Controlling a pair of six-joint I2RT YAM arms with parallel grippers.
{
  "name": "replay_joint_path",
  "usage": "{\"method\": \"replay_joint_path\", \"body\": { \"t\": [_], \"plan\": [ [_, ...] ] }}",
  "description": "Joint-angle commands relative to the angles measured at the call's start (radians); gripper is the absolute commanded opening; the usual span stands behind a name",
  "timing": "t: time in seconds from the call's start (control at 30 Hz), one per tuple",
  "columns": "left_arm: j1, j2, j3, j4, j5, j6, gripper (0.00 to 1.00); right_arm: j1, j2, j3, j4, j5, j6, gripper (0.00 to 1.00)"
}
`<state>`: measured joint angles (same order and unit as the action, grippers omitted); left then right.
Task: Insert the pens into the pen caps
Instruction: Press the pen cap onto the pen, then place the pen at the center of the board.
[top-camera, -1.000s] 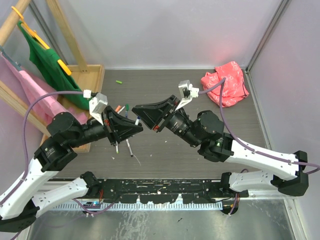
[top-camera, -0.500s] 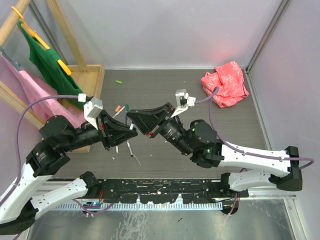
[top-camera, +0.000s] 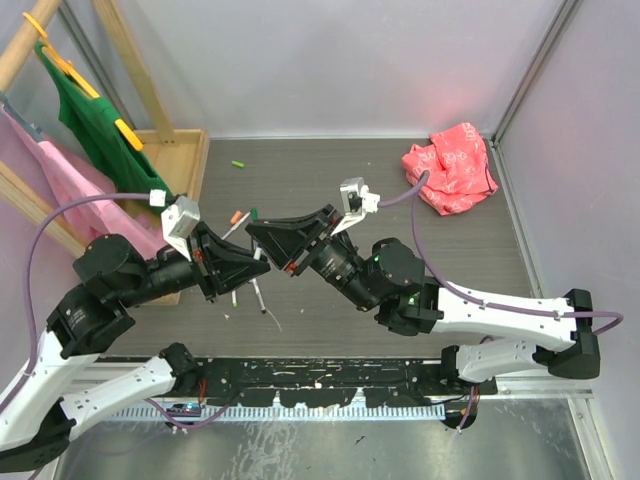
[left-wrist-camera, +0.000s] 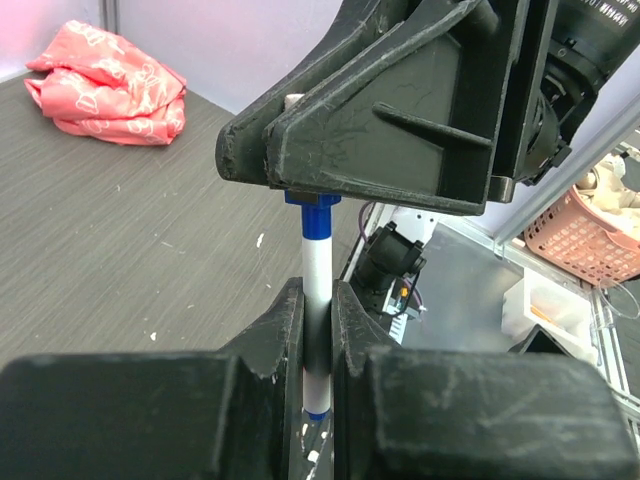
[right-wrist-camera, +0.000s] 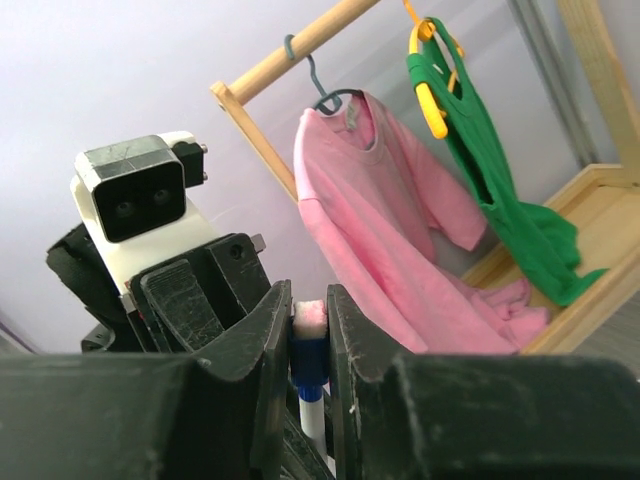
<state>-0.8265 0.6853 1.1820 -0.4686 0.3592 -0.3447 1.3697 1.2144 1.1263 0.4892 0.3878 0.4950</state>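
Observation:
My left gripper (left-wrist-camera: 317, 310) is shut on the white barrel of a blue-ended pen (left-wrist-camera: 316, 255), held upright. Directly above it, my right gripper (right-wrist-camera: 310, 325) is shut on a blue pen cap (right-wrist-camera: 310, 362). The pen's blue collar (left-wrist-camera: 314, 198) meets the right fingers' underside, and the barrel (right-wrist-camera: 313, 418) runs down out of the cap. In the top view both grippers meet tip to tip, left (top-camera: 258, 268) and right (top-camera: 256, 232), above the table's left-centre. Loose pens lie below: an orange-ended one (top-camera: 237, 217), a green-ended one (top-camera: 253, 214), and two by the left gripper (top-camera: 261, 298). A green cap (top-camera: 238, 163) lies far back.
A crumpled red-pink cloth (top-camera: 452, 167) lies at the back right. A wooden clothes rack (top-camera: 183, 148) with a green garment (top-camera: 92, 122) and a pink one (top-camera: 75, 195) stands at the back left. Grey walls close in the table's back and right sides.
Both grippers have drifted left over the table, still tip to tip. The right arm has stretched further left and the left arm has drawn back. Both grips are unchanged.

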Motion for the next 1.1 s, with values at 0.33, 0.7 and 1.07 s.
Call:
{"method": "replay_joint_path", "body": {
  "t": [0.33, 0.7, 1.07],
  "plan": [
    [0.013, 0.052, 0.059, 0.392, -0.017, 0.028, 0.00, 0.078, -0.044, 0.149, -0.474, -0.033, -0.203, 0.26],
    [0.013, 0.050, 0.025, 0.374, 0.042, 0.001, 0.00, 0.078, -0.168, 0.054, -0.305, -0.047, -0.246, 0.41],
    [0.013, -0.020, -0.047, 0.431, 0.162, -0.004, 0.00, 0.078, -0.354, -0.113, -0.388, 0.059, -0.299, 0.42]
  ]
}}
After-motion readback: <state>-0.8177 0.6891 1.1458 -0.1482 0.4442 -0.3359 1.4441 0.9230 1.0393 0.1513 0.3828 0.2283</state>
